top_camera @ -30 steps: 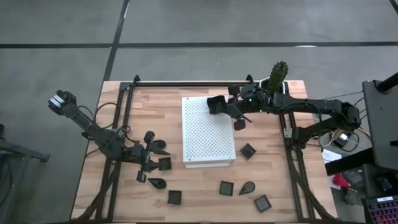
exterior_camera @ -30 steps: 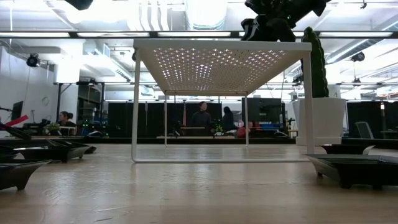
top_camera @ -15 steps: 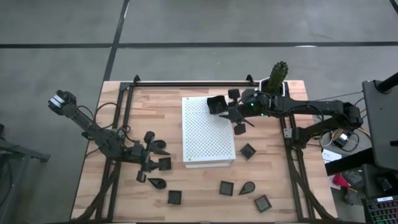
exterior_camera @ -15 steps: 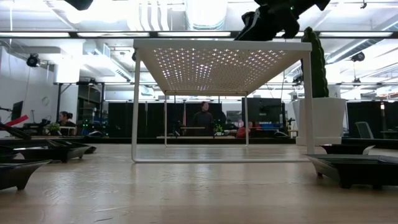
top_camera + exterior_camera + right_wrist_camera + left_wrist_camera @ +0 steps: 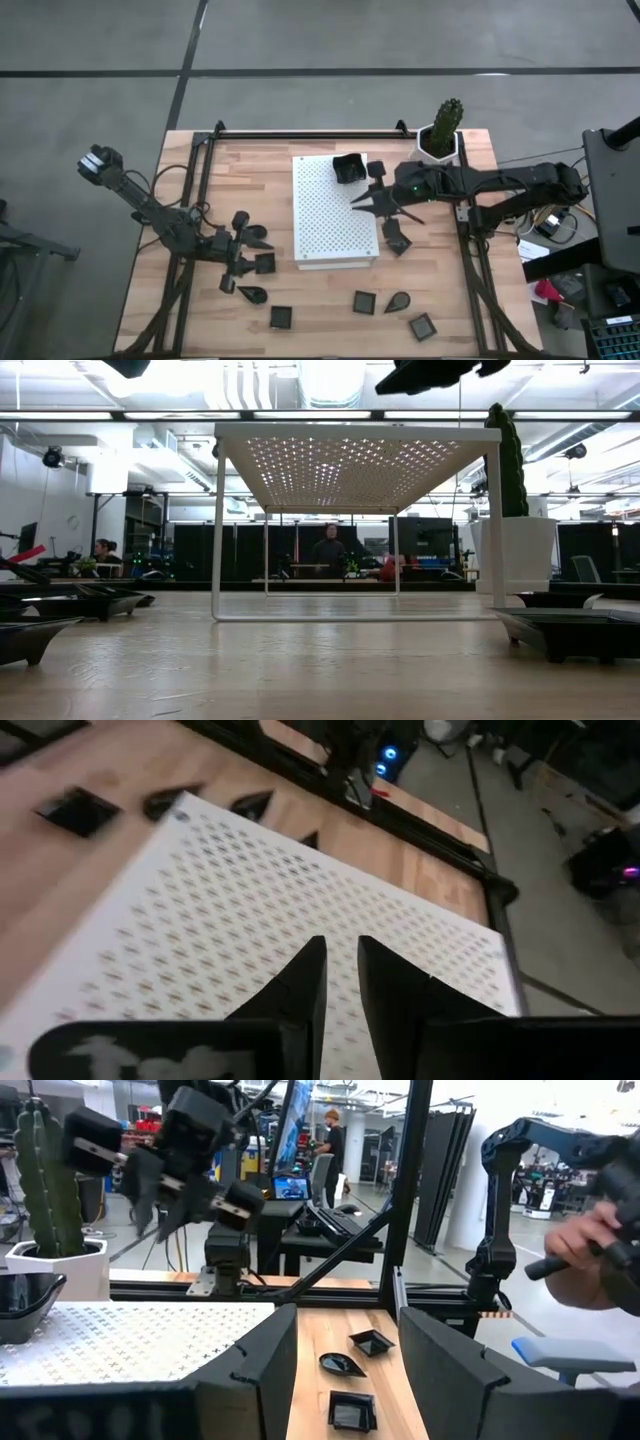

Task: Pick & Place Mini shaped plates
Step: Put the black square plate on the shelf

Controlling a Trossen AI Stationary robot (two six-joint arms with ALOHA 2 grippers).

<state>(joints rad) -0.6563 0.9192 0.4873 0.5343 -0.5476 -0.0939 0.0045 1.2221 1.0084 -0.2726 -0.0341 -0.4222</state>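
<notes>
1. The right gripper [image 5: 368,197] has withdrawn from the far corner of the white perforated board [image 5: 333,215]. It now hovers over the board's near-right edge, at mid-length.
2. One second ago this gripper carried a square mini plate [image 5: 348,167] over that far corner. The plate now rests on the board, beyond the fingertips and apart from them.
3. In the right wrist view the fingers [image 5: 300,982] stand narrow, with only a slim gap between them and nothing held. The jaws were wider a moment ago and are closing.
4. Judgement: one placement is complete, and the right arm is free for the next pick.
5. The nearest loose plate [image 5: 397,240] lies on the table just beside the board, behind and below the right gripper. Three more plates [image 5: 396,301] lie farther off toward the table's front edge.
6. The left gripper [image 5: 237,259] has not moved. It waits raised at the table's left side, jaws fairly wide and empty, above a cluster of plates [image 5: 263,263].
7. The cactus pot [image 5: 439,142] stands clear of the right arm, at the back of the table.
</notes>
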